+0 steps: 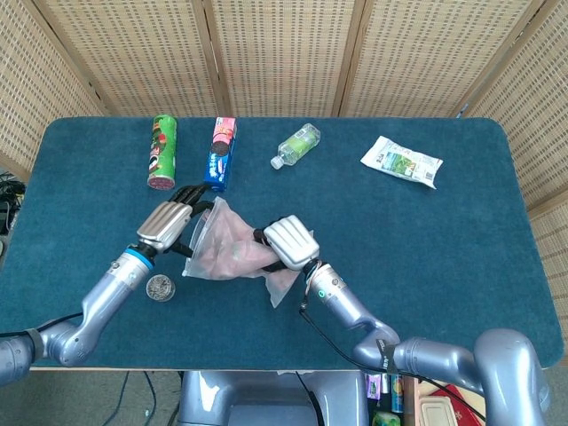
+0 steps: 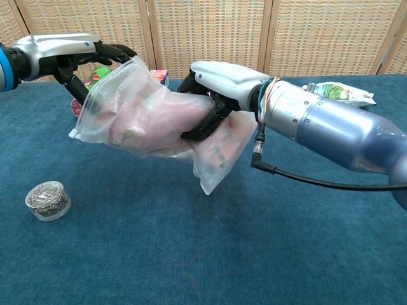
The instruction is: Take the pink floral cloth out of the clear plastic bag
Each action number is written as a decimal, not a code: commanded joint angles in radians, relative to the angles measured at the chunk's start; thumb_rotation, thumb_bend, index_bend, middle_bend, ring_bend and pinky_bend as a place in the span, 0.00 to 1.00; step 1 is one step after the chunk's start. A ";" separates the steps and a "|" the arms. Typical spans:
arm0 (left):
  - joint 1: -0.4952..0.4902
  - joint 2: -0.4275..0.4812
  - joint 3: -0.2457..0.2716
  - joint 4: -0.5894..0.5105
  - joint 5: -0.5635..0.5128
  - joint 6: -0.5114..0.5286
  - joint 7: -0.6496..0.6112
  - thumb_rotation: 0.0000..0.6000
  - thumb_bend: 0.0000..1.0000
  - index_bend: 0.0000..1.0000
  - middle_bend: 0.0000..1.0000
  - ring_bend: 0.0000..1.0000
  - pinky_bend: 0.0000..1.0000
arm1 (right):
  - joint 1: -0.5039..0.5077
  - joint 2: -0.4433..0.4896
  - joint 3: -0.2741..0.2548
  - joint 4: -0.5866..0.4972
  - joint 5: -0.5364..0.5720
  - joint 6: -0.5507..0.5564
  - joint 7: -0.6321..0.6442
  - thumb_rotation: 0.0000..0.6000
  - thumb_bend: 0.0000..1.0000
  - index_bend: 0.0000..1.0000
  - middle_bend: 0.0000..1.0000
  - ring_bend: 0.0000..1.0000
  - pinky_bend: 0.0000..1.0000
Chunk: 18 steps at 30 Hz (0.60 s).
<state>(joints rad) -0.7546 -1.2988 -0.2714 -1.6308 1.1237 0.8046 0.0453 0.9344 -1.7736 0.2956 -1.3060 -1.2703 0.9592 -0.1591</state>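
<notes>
The clear plastic bag (image 1: 209, 257) (image 2: 108, 95) hangs above the table with the pink floral cloth (image 1: 238, 250) (image 2: 159, 117) bunched inside it. My right hand (image 1: 290, 241) (image 2: 219, 79) grips the bag around its middle, and one end of the bag droops below that hand. My left hand (image 1: 167, 224) (image 2: 60, 49) is at the bag's other end. Its fingers (image 2: 114, 51) are spread over the top edge and its thumb sits behind the bag. I cannot make out a firm hold there.
On the blue table (image 1: 461, 266) lie a green can (image 1: 162, 151), a cookie box (image 1: 221, 153), a small bottle (image 1: 295, 145) and a snack packet (image 1: 401, 161) along the back. A small round tin of clips (image 1: 161, 287) (image 2: 48, 200) sits near the front left.
</notes>
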 commanded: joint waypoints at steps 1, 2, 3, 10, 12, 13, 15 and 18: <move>-0.018 -0.019 0.006 -0.005 -0.021 -0.002 0.025 1.00 0.10 0.30 0.00 0.00 0.00 | 0.000 0.005 0.004 -0.009 0.008 0.001 -0.008 1.00 0.70 0.62 0.69 0.62 0.56; -0.022 -0.025 0.008 -0.005 -0.026 0.000 0.033 1.00 0.10 0.30 0.00 0.00 0.00 | 0.000 0.006 0.005 -0.012 0.011 0.001 -0.010 1.00 0.70 0.62 0.69 0.62 0.56; -0.027 -0.032 0.010 -0.006 -0.034 0.004 0.042 1.00 0.10 0.30 0.00 0.00 0.00 | -0.001 0.007 0.005 -0.017 0.014 0.001 -0.011 1.00 0.70 0.62 0.69 0.62 0.56; -0.045 -0.064 0.014 -0.003 -0.057 0.027 0.062 1.00 0.10 0.30 0.00 0.00 0.00 | -0.002 0.009 0.008 -0.038 0.027 0.002 -0.010 1.00 0.70 0.62 0.69 0.62 0.56; -0.050 -0.072 0.019 0.000 -0.058 0.034 0.071 1.00 0.10 0.30 0.00 0.00 0.00 | -0.002 0.010 0.007 -0.041 0.027 0.004 -0.013 1.00 0.70 0.62 0.69 0.62 0.56; -0.053 -0.076 0.022 0.003 -0.061 0.036 0.079 1.00 0.10 0.30 0.00 0.00 0.00 | -0.002 0.011 0.007 -0.043 0.028 0.005 -0.014 1.00 0.70 0.62 0.69 0.62 0.56; -0.058 -0.083 0.024 0.005 -0.070 0.038 0.087 1.00 0.10 0.35 0.00 0.00 0.00 | -0.002 0.012 0.006 -0.047 0.028 0.005 -0.014 1.00 0.70 0.62 0.69 0.62 0.56; -0.068 -0.089 0.029 0.010 -0.080 0.027 0.094 1.00 0.13 0.48 0.00 0.00 0.00 | -0.002 0.013 0.005 -0.049 0.029 0.007 -0.017 1.00 0.70 0.62 0.69 0.62 0.56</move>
<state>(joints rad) -0.8186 -1.3859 -0.2447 -1.6234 1.0480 0.8367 0.1363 0.9322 -1.7610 0.3007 -1.3547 -1.2411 0.9657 -0.1757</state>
